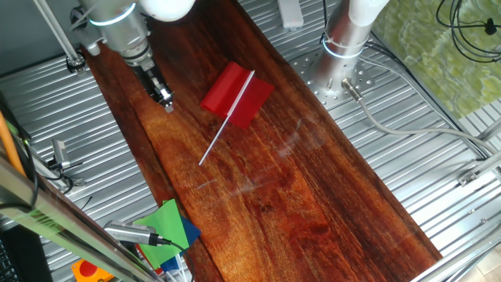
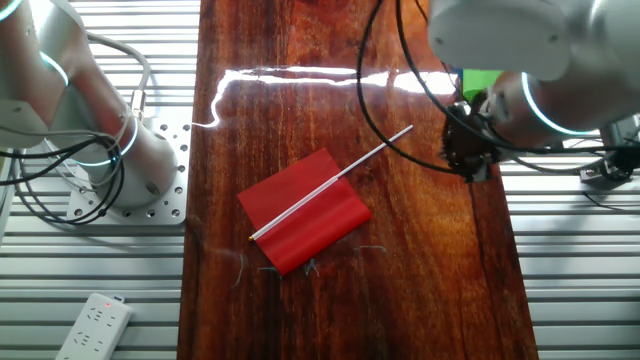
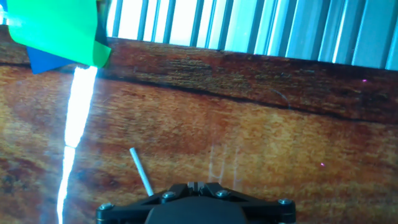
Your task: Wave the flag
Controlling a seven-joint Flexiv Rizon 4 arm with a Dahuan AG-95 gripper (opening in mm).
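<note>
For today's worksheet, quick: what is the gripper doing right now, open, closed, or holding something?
Gripper: closed, holding nothing. The flag lies flat on the table, apart from it.

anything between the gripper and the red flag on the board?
Nothing: only bare wooden board separates the black two-finger gripper from the flat red flag on its white stick, seen in both fixed views.

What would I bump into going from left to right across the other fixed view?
Power strip → silver robot base → red flag on its white stick → end effector → green paper.
</note>
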